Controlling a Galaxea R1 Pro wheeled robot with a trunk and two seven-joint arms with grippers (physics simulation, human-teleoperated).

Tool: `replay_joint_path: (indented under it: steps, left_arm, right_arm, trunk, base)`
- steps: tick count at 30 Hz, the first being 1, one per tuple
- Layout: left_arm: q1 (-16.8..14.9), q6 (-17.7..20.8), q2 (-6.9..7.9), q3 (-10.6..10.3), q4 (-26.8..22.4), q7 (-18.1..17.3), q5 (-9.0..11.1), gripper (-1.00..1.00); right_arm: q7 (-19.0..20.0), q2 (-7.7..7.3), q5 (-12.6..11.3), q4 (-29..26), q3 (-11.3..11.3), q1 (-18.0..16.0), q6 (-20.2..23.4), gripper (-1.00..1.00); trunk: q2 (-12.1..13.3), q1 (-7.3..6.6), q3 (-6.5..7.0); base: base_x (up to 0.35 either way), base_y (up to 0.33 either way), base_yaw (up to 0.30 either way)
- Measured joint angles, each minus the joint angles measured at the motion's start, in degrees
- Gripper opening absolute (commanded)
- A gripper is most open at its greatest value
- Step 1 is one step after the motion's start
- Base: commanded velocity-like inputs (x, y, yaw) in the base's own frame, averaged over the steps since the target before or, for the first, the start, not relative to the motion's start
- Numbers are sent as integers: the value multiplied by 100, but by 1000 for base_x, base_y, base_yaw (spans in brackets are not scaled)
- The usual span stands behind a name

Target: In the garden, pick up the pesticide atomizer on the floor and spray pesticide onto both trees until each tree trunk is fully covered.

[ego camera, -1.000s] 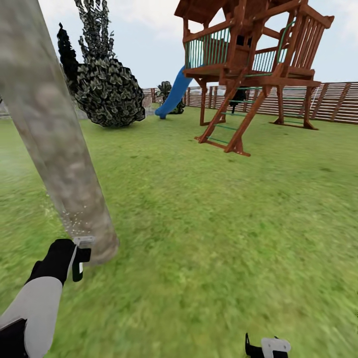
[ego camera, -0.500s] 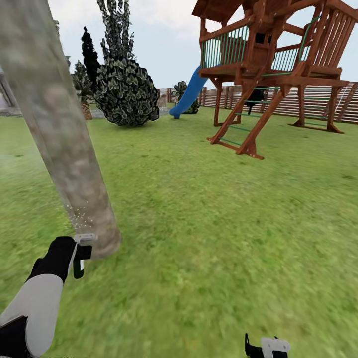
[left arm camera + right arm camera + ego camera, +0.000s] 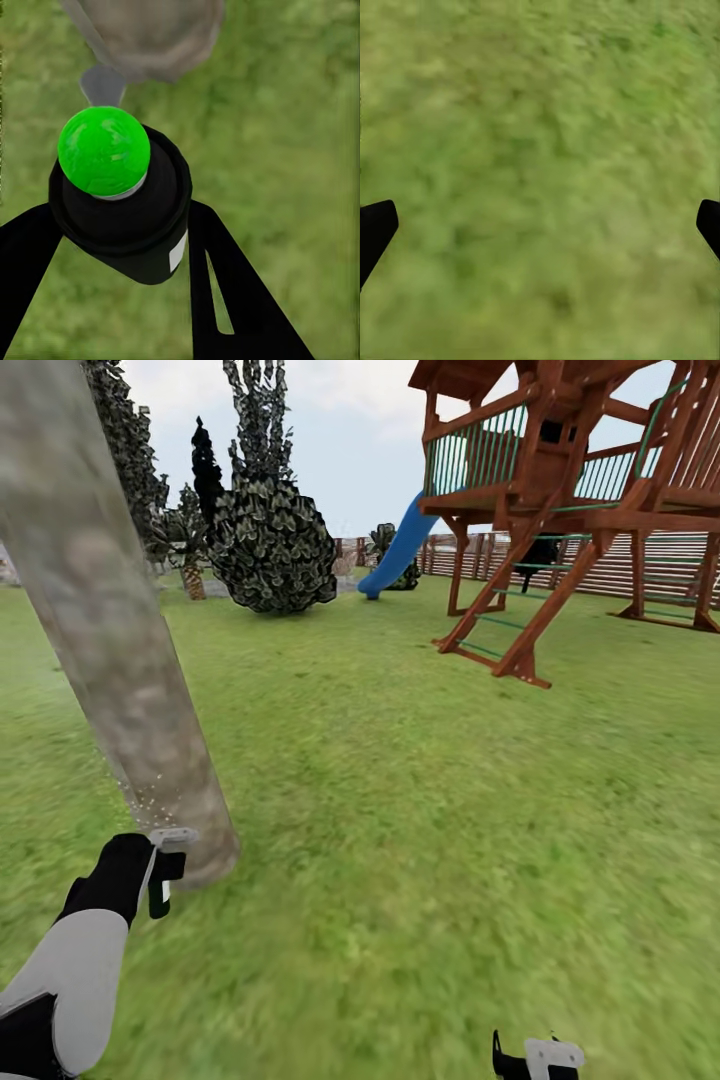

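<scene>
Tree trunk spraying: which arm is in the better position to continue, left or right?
Left. The left gripper holds the pesticide atomizer close to the tree trunk. The right gripper is open over grass.

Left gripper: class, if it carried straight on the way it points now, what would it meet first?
Probably the base of the tree trunk. The left gripper, shut on the pesticide atomizer, points at it across a short strip of grass; the exact gap is unclear.

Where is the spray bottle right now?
The pesticide atomizer sits gripped in the left hand, low at the head view's left, right beside the base of the tree trunk on the grass.
</scene>
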Motion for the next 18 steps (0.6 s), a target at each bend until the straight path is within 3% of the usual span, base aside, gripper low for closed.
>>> replay_joint_path:
  steps: [4,8,12,18]
  left_arm:
    - [-81,8,-41,5,0,-5,19,-100]
    - [-203,17,-182,6,0,-6,12,-100]
    - [-202,15,-182,6,0,-8,-10,-100]
    - [-301,22,-194,5,-161,-2,-16,-100]
  right_arm:
    - [0,-1,0,0,-1,0,1,100]
    - [0,-1,0,0,-1,-1,1,100]
    - [0,0,0,0,-1,-1,1,100]
    - [0,-9,0,-2,-2,1,-7,100]
  trunk:
    - [0,0,0]
    - [0,0,0]
    - [0,0,0]
    - [0,0,0]
  base:
    - [162,-241,277]
    - [174,-241,278]
    - [184,-240,277]
    - [174,-240,43]
